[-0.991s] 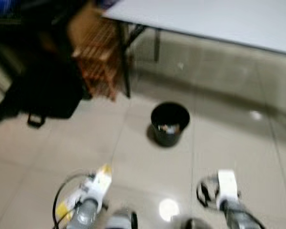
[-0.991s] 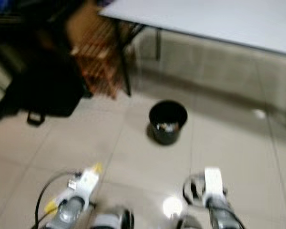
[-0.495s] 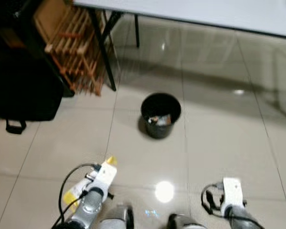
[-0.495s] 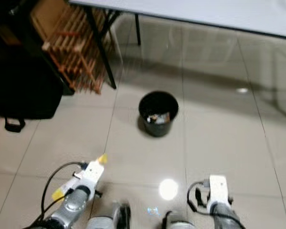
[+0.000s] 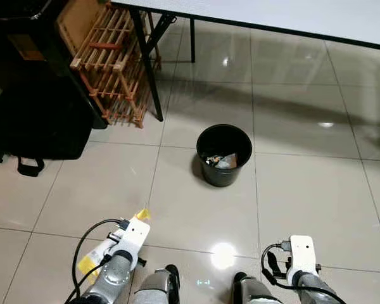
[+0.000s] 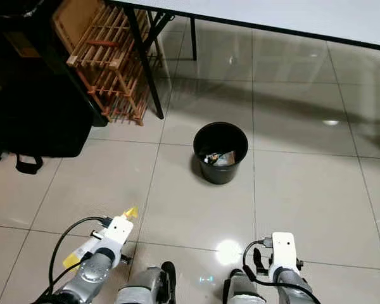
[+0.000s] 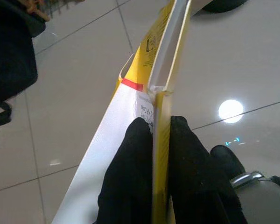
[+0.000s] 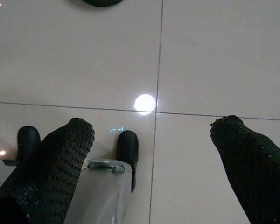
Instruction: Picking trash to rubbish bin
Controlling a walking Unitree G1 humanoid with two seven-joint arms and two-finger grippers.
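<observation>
While left hand pinches carton, bin ahead

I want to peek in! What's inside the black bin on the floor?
The black bin already has some crumpled trash at the bottom, pale and orange bits. Whatever lies under that pile is covered, and the near wall hides part of the bottom.

Left claw pinched closed around a flat carton, right claw spread wide, both arms low

Glossy tiled floor: black bin, wooden rack, black bag.
</observation>
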